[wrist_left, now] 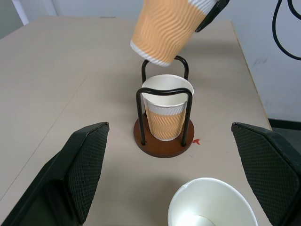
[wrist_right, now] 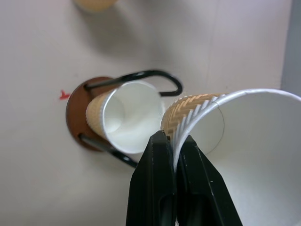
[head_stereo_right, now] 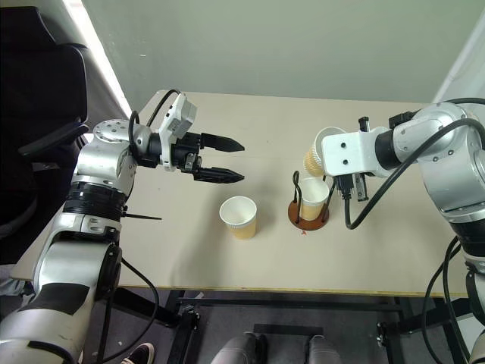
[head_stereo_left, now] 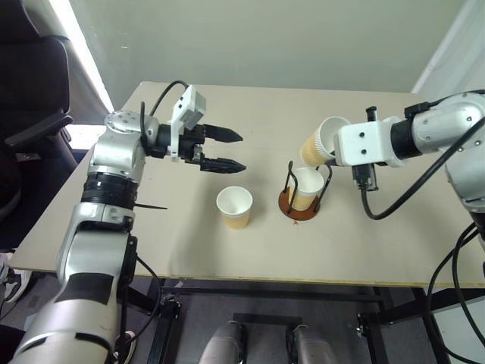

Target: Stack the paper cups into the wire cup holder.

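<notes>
We were at the stacking of cup 2: our right gripper [wrist_right: 175,141] pinched the rim of a tilted paper cup [head_stereo_left: 320,141] just above the wire cup holder [head_stereo_left: 304,199], where 1 cup [wrist_left: 167,113] already stood. Next, we judged, it needed to be set upright and lowered inside. The third cup [head_stereo_left: 235,206] waited on the table [head_stereo_left: 59,236]. Our left gripper [head_stereo_left: 227,150] was spread, empty.

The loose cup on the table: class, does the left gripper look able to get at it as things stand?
Probably yes. The left gripper is open and empty, the cup stands upright and alone on the table just below it, and nothing lies between them.
</notes>
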{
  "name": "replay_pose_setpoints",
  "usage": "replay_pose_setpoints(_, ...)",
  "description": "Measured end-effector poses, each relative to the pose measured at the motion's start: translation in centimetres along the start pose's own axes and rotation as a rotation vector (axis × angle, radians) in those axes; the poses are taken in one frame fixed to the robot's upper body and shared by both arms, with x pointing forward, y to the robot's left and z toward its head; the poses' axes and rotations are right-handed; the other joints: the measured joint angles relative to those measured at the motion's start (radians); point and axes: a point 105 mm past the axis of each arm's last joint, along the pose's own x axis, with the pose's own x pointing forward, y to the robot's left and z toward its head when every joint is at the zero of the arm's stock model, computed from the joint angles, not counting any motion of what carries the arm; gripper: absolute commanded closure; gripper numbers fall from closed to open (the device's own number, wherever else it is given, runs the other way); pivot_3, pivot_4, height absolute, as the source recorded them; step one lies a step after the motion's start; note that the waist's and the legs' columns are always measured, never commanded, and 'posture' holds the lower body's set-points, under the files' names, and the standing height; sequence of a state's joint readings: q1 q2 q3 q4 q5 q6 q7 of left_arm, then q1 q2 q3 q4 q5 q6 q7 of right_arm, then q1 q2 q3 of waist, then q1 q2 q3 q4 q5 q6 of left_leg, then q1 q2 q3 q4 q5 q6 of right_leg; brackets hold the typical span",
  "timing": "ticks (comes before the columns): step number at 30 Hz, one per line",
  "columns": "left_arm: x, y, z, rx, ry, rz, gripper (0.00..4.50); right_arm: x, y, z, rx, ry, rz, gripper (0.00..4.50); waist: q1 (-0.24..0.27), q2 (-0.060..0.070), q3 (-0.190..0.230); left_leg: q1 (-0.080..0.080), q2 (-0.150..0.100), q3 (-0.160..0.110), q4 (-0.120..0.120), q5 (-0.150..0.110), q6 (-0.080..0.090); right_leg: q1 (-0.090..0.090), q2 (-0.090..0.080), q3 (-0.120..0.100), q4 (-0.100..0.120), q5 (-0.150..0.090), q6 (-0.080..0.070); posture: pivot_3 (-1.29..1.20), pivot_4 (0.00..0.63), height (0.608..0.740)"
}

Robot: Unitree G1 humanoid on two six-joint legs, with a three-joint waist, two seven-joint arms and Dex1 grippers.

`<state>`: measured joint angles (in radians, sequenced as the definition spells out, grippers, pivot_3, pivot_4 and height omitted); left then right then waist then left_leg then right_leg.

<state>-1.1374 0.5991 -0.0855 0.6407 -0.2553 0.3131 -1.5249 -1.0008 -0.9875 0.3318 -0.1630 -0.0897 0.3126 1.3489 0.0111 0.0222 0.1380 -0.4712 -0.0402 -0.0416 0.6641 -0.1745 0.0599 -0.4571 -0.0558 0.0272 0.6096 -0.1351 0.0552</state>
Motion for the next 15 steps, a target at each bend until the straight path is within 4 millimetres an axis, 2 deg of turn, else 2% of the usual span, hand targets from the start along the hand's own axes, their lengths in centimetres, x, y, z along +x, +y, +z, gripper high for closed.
replay_pose_setpoints(4,0.0,0.0,0.0,0.0,0.0,0.001,0.0,0.2,0.4,-0.4,-0.007,0.012,0.026,4.49,0.0,0.0,0.0,0.0,0.0,0.0,0.0,0.0,0.0,0.0,0.0,0.0,0.0,0.0,0.0,0.0,0.15,0.74)
replay_pose_setpoints(11,0.1,-0.2,0.2,-0.001,0.0,-0.01,0.0,0.8,2.1,0.1,-0.014,-0.005,0.094,4.49,-0.001,0.0,0.0,0.0,0.0,0.0,0.0,0.0,0.0,0.0,0.0,0.0,0.0,0.0,0.0,0.0,0.15,0.74)
replay_pose_setpoints(15,0.3,-0.8,0.9,-0.001,-0.016,-0.047,0.0,1.0,2.4,0.2,-0.016,-0.011,0.103,4.49,0.0,0.0,0.0,0.0,0.0,0.0,0.0,0.0,0.0,0.0,0.0,0.0,0.0,0.0,0.0,0.0,0.15,0.74)
